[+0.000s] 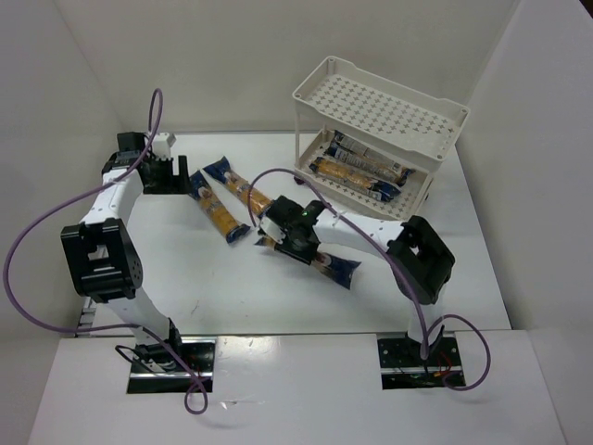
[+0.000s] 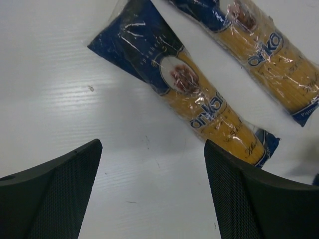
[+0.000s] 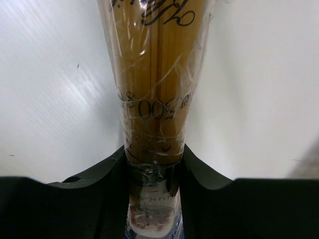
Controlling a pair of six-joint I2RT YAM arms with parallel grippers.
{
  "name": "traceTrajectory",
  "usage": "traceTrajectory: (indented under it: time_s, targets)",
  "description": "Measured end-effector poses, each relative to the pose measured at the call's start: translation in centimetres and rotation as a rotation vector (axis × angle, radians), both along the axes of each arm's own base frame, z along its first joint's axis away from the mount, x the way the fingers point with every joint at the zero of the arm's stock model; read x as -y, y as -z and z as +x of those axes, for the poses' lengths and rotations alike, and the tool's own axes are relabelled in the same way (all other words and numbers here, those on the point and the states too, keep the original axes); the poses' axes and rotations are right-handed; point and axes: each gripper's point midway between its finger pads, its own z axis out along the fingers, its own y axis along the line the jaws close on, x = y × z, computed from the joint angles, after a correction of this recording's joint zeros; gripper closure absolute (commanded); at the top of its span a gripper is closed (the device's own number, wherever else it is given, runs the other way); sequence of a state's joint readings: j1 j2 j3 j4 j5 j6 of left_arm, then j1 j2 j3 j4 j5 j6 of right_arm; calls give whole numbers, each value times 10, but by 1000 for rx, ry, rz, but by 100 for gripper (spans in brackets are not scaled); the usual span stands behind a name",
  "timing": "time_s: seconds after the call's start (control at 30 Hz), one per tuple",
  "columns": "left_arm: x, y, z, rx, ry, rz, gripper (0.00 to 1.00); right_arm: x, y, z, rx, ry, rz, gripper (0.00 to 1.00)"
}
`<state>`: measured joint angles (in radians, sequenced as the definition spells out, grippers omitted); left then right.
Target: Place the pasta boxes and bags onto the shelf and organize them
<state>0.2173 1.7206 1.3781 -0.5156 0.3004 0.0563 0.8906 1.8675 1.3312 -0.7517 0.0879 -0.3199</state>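
Shelf [image 1: 320, 93]: three packets [image 1: 361, 171] on lower tray [image 1: 419, 206]; top tray [image 1: 445, 113] apparently bare.
Table [image 1: 185, 287]: three packets to go.
Right gripper [image 3: 153, 159]: clamped on one packet [image 3: 152, 99], low over the table.
Left gripper [image 2: 152, 149]: jaws wide, holding nothing, over the other two.

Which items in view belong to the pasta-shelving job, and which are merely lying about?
Job: two-tier cart; three spaghetti packets on its lower tray; two spaghetti packets on the table; one spaghetti packet clamped in the right gripper.
Lying about: only the arms' purple cables.
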Motion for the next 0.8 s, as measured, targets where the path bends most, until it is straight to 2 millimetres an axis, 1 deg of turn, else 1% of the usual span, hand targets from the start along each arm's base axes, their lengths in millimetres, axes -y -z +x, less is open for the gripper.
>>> traceTrajectory:
  time_s: [0.07,0.17,0.23,0.3,0.4,0.53,0.63,0.67,0.73,0.8]
  targets:
    - [-2,-4,7,14,0,3,10,-9,-27,15,52,-12,9,100]
    - [-4,-11,17,38,1,8,10,-33,-83,46,179,-11,83,100]
    - [-4,-16,20,52,1,11,10,-44,-121,64,279,-10,129,100]
    - [-4,-22,24,68,3,14,10,-46,-155,75,365,-8,144,100]
    - [-4,-25,27,80,5,17,10,-43,-207,90,518,4,130,100]
    - [-4,-26,27,80,4,20,10,-34,-294,124,853,43,102,100]
    - [-4,-26,26,81,3,22,10,-17,-361,147,1076,95,76,100]
    - [-4,-27,26,82,2,23,10,-6,-382,156,1128,126,66,100]
    - [-4,-29,26,87,2,25,10,25,-429,175,1246,208,38,100]
    - [-4,-32,25,94,2,26,10,67,-465,190,1344,305,-15,100]
